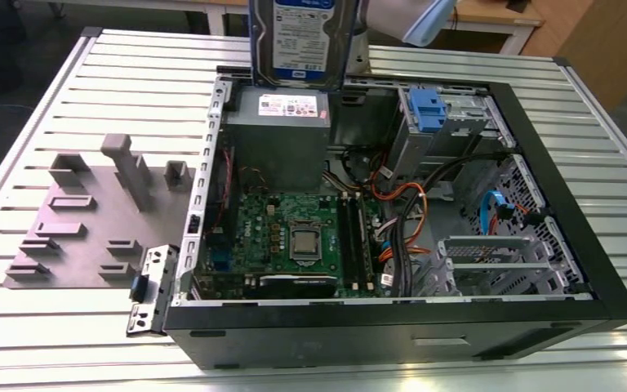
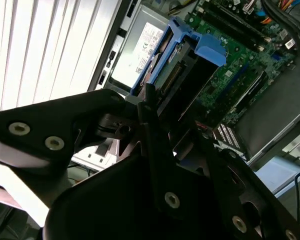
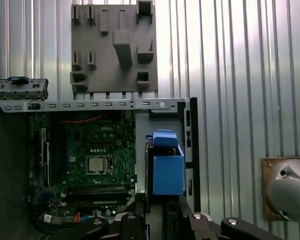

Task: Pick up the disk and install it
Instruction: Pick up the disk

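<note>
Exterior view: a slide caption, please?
The disk hangs upright above an open computer case on a slatted metal table.

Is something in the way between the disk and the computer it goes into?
Nothing visible. The gripper holds the disk above the open computer case, with no lid over it. The grey box sits right beneath the disk in the exterior view.

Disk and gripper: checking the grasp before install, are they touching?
Touching. In the second wrist view the gripper clamps the disk from both sides.
</note>
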`<state>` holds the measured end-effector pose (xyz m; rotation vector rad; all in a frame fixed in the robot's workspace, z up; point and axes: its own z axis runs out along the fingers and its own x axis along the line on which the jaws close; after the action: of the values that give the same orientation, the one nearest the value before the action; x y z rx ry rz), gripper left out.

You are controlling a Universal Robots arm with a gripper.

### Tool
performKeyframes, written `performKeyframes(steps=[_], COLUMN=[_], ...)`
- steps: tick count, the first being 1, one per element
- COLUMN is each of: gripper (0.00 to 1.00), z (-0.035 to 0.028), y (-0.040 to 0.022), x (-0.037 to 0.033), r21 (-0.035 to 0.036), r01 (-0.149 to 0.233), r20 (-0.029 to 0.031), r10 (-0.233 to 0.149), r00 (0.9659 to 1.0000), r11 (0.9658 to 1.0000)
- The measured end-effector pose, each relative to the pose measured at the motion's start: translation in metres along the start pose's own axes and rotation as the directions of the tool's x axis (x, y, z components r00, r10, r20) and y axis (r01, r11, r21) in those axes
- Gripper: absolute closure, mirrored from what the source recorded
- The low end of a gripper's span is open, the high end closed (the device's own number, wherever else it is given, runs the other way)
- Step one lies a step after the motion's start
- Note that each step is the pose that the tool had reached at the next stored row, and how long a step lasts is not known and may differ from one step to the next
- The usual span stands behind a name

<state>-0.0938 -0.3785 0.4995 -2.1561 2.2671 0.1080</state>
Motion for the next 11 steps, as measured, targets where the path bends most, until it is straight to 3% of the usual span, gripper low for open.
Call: performKeyframes(steps=[11], gripper=[0.65], z=[-0.0006], y=[-0.0326], x=[-0.0016], r21=[0.0000], r01=[0.000], r20=[0.0000], r10=[0.000], r00=[1.0000], r11=[1.0000])
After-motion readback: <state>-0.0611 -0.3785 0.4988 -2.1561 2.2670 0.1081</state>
